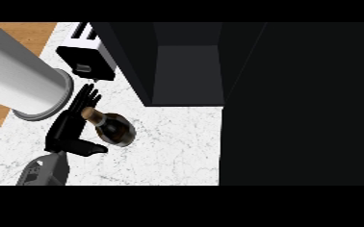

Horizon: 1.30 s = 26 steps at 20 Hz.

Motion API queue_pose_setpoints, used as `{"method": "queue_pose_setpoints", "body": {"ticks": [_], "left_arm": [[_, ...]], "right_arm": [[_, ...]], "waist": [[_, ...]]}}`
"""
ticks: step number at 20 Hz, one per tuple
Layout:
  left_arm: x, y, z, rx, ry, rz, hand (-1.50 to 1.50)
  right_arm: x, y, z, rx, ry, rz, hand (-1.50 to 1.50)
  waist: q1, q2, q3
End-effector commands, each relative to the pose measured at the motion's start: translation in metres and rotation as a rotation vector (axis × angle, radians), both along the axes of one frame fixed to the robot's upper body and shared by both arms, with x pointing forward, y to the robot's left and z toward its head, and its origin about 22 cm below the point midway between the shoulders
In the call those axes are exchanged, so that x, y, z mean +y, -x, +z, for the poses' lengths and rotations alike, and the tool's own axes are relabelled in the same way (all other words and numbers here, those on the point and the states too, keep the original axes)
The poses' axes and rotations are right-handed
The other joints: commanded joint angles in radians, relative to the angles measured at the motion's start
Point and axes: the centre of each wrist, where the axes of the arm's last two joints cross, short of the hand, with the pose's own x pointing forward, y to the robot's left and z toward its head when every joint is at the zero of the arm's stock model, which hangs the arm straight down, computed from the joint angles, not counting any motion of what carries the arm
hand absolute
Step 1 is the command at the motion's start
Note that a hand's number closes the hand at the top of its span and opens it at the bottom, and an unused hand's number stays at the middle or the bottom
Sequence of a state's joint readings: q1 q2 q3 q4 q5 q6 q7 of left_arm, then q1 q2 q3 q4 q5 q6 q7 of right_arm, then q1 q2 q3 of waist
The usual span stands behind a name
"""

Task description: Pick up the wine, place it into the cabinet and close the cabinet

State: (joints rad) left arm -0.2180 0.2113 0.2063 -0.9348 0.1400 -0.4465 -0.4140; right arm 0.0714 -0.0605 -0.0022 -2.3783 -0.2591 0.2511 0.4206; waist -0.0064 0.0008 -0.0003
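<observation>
The wine bottle [115, 129], dark with a tan cork top, stands on the white marble counter [171, 144] at the left. My left hand [68, 125] is just left of it, its fingers straight and reaching up past the bottle's neck and its thumb sticking out below the bottle's body. The fingers are not curled round the bottle. The black cabinet [188, 72] stands open to the upper right of the bottle, showing a dark grey inside. Its wide dark door [292, 106] fills the right side of the view. My right hand does not show.
A white and black toaster [85, 57] sits behind the hand, next to the cabinet's left wall. A big pale grey cylinder [28, 84] with a rim juts in from the upper left, close to the hand. A wooden floor strip [25, 33] shows beyond the counter's left edge.
</observation>
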Motion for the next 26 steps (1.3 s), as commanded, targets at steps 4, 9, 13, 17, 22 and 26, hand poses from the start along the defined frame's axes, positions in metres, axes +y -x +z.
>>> {"method": "queue_pose_setpoints", "body": {"ticks": [4, 9, 13, 17, 22, 26], "left_arm": [[-0.017, 0.001, -0.034, 0.014, -0.004, -0.051, -1.5], [0.0, 0.006, -0.04, 0.008, -0.009, -0.019, -1.5], [-0.018, -0.003, -0.055, 0.022, -0.002, -0.023, -1.5], [-0.002, 0.006, -0.064, 0.065, 0.059, 0.003, -1.5], [-0.014, 0.0, -0.064, 0.048, 0.133, 0.003, -1.5], [-0.03, 0.008, -0.076, 0.054, 0.16, -0.033, -1.5]], "right_arm": [[-0.005, -0.01, -0.012, 0.0, -0.015, -0.009, -1.5], [0.007, 0.008, -0.016, -0.019, -0.003, -0.006, -1.5], [0.003, -0.005, -0.005, -0.017, 0.0, -0.012, -1.5], [-0.003, 0.004, -0.003, -0.024, 0.023, -0.005, -1.5], [-0.005, 0.018, 0.0, -0.035, 0.024, -0.006, -1.5], [-0.01, 0.001, 0.004, -0.028, 0.019, -0.005, -1.5]], "waist": [[0.001, 0.0, 0.0], [0.0, 0.0, 0.0], [-0.002, 0.001, 0.0], [-0.011, 0.004, -0.001], [-0.012, 0.003, -0.001], [-0.012, 0.005, -0.002]]}}
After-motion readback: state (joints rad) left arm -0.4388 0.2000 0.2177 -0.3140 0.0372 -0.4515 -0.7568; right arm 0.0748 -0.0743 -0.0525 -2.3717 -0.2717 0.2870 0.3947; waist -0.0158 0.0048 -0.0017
